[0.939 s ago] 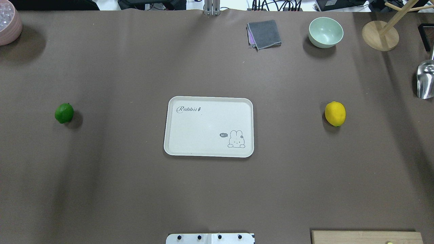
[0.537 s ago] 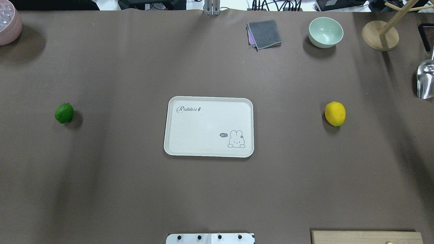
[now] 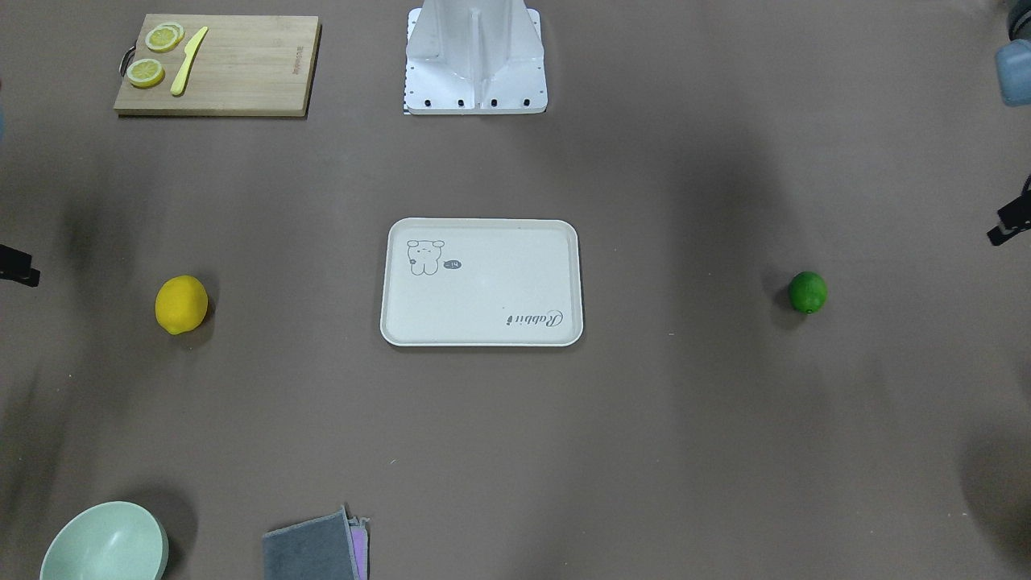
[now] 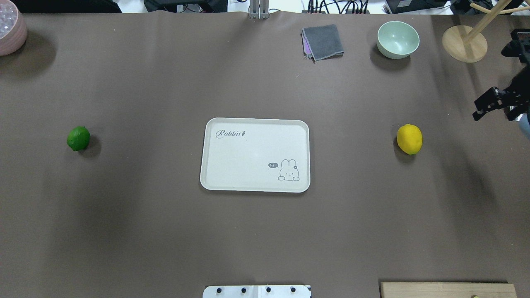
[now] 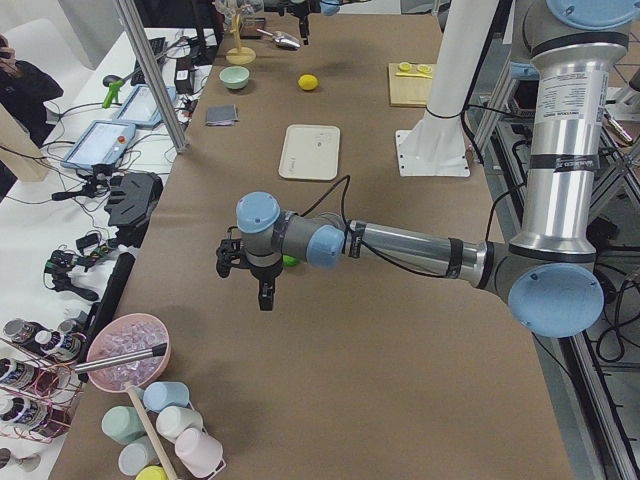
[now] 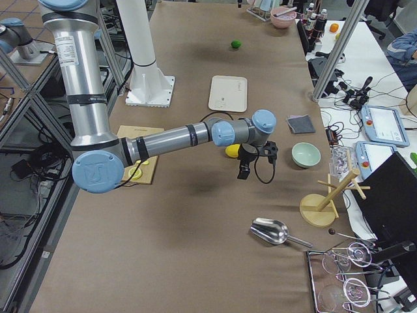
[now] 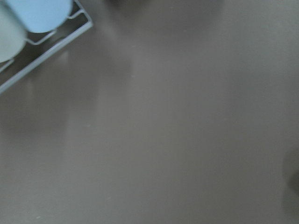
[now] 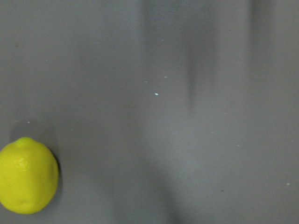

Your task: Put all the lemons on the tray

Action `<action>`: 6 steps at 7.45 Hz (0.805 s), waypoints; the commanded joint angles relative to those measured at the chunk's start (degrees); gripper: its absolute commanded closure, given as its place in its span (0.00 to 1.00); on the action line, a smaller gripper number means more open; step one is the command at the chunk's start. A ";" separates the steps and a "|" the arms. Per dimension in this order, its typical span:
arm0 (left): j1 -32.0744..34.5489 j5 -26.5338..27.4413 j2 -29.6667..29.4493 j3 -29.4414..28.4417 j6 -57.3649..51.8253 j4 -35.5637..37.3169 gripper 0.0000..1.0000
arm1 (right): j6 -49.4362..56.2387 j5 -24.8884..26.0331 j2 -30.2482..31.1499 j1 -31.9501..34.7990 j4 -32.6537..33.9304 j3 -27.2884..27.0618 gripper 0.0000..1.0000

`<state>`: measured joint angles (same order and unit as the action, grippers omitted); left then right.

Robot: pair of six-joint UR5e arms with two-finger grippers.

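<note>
One right pincer point(image 4: 490, 103) newly in overhead view, grip unclear, yellow lemon point(image 4: 409, 139), green lemon point(image 4: 78, 138), tray point(image 4: 248, 155) unmoved

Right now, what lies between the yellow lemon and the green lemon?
Only the tray lies between the yellow lemon and the green lemon, apart from both. The overhead view shows this.

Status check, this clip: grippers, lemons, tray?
Right gripper near yellow lemon, left gripper near green lemon, neither holding. Both lemons off the tray. Only the tray between.
</note>
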<state>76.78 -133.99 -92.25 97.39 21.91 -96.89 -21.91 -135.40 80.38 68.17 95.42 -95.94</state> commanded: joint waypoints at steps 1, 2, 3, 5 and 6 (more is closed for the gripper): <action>-9.50 0.22 -4.15 -0.45 4.97 -0.40 0.02 | -4.62 0.05 -3.64 -6.62 -0.23 0.48 0.01; -12.76 0.22 -6.43 -1.06 4.81 -0.32 0.02 | -4.54 0.05 -4.79 -8.21 -0.23 0.75 0.01; -13.58 0.22 -7.84 -1.59 5.07 -0.40 0.02 | -4.46 0.14 -5.41 -9.62 -0.67 0.93 0.01; -17.26 0.22 -8.12 -3.42 4.20 -0.67 0.02 | -4.37 0.14 -7.16 -11.03 -1.11 2.33 0.01; -19.63 0.22 -8.38 -3.87 4.72 -1.54 0.02 | -4.37 0.31 -9.09 -11.13 -1.20 4.51 0.01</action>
<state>59.84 -133.77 -100.25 94.40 26.42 -97.71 -26.28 -135.23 73.36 57.63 94.36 -93.48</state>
